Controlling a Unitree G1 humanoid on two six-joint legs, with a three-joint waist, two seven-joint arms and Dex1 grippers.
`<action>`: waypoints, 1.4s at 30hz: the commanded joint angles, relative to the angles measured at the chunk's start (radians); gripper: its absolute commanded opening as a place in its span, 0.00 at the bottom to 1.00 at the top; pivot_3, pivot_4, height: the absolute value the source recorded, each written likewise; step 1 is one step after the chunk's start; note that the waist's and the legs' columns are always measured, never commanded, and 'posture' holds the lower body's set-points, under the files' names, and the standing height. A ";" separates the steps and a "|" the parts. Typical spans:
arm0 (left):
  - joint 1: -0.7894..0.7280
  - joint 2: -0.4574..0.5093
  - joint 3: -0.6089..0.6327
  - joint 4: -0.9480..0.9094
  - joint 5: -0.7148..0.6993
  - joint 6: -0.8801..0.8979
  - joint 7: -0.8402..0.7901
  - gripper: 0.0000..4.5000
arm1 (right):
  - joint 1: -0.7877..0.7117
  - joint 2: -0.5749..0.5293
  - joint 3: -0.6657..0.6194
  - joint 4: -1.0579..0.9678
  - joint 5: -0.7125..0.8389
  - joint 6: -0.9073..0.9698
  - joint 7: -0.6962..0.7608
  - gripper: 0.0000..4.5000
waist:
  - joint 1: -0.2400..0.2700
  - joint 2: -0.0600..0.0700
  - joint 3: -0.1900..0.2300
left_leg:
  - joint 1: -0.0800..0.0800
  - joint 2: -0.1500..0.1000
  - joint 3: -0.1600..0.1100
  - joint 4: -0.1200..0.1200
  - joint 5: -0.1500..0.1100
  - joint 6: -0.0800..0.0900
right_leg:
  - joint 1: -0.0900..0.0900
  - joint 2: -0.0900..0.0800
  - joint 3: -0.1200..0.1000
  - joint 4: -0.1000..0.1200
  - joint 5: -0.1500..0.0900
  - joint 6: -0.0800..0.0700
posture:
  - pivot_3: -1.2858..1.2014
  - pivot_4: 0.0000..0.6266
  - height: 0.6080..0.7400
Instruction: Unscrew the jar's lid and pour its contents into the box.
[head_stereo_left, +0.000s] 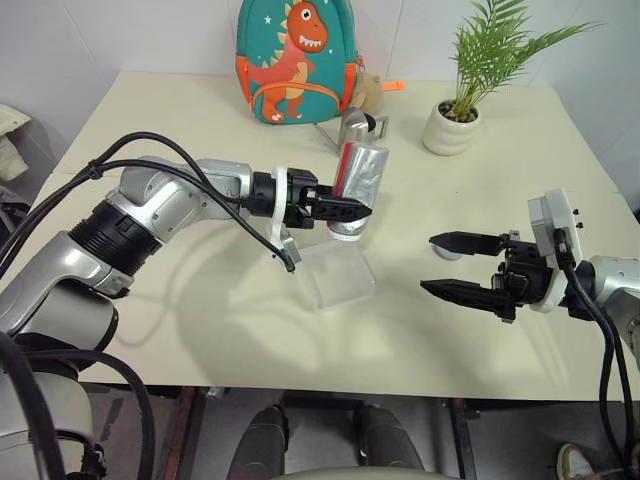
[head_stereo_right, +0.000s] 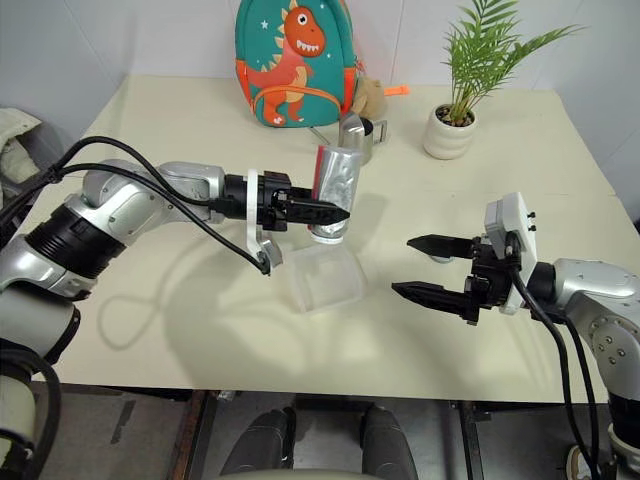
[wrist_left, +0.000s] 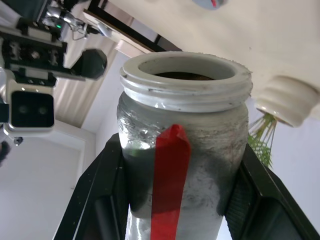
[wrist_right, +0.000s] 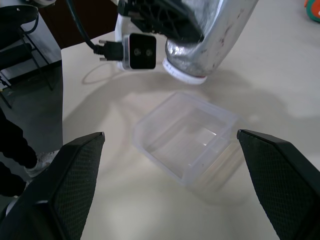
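A cream table (head_stereo_left: 200, 330) carries everything here. At its far edge a teal backpack (head_stereo_left: 296, 60) with an orange dinosaur stands upright, and to its right a potted plant (head_stereo_left: 452, 125) in a white pot sits near the far right corner. A steel pitcher (head_stereo_left: 362, 127) stands just in front of the backpack.

The left gripper (head_stereo_left: 352, 210) reaches in from the left over the middle of the table, its two black fingers clamped on the sides of the jar (head_stereo_left: 358, 178). The jar is lifted off the table and turned mouth-down, slightly tilted, with its open white threaded rim at the bottom, above the far edge of the box (head_stereo_left: 338, 277). In the left wrist view a red strip runs down the jar's silvery side between the fingers (wrist_left: 105, 200).

The box, clear and shallow, rests on the table just below and in front of the jar.

The right gripper (head_stereo_left: 462, 266) hovers well to the right of the box, fingers spread wide and holding nothing.

The lid (head_stereo_left: 447, 252), small and grey, lies on the table just behind the right gripper's upper finger.

The contents cannot be made out in the box.
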 joint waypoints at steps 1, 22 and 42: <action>-0.009 -0.014 0.106 0.105 -0.258 -0.088 -0.121 0.44 | -0.010 -0.003 -0.029 -0.013 -0.013 -0.036 -0.013 0.99 | 0.000 0.000 0.000 | 0.000 0.000 0.000 0.000 0.000 0.000 | 0.000 0.000 0.000 0.000 0.000 0.000 | 0.52 0.24 1.00; 0.686 -0.270 0.940 -0.534 -2.054 0.941 -1.066 0.44 | -0.137 -0.006 0.067 0.140 -0.123 -0.104 0.073 0.99 | -0.006 0.001 0.000 | 0.003 0.001 0.001 0.008 -0.001 0.001 | 0.002 0.000 0.002 0.006 0.001 -0.001 | 0.52 0.24 1.00; 0.665 -0.032 0.737 -0.645 -1.920 1.089 -1.215 0.44 | -0.222 0.043 0.114 0.259 -0.169 -0.188 0.155 0.99 | -0.004 0.000 -0.001 | 0.002 0.001 0.002 0.005 0.000 0.001 | 0.003 0.002 0.005 -0.004 0.004 -0.002 | 0.52 0.24 1.00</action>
